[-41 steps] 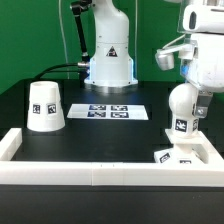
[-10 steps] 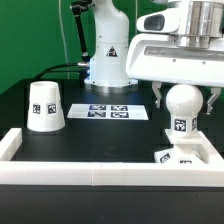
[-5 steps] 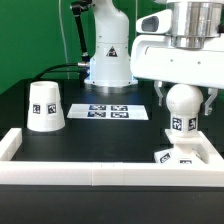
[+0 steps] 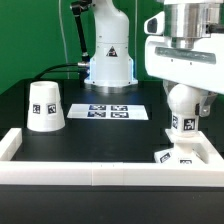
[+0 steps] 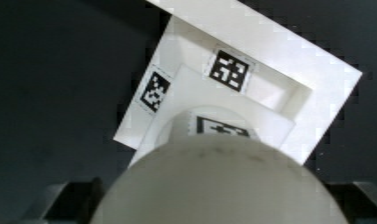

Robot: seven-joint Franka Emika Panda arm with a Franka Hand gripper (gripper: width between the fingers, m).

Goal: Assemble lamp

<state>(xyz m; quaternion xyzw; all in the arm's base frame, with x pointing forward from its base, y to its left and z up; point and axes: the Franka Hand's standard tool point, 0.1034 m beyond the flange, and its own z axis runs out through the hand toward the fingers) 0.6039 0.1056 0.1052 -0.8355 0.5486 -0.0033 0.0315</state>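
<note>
On the black table (image 4: 110, 136) the shade (image 4: 45, 106) shows in exterior view only

Green backdrop (image 4: 30, 40) behind; black tabletop (image 4: 100, 135); white rail frame (image 4: 90, 172) along near edge; lighting even.

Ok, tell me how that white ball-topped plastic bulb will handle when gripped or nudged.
The white ball-topped plastic bulb looks stiff and probably light. Its smooth round head may slip in a pinch. It stands upright on the flat square white base, so a sideways nudge could tip it.
</note>
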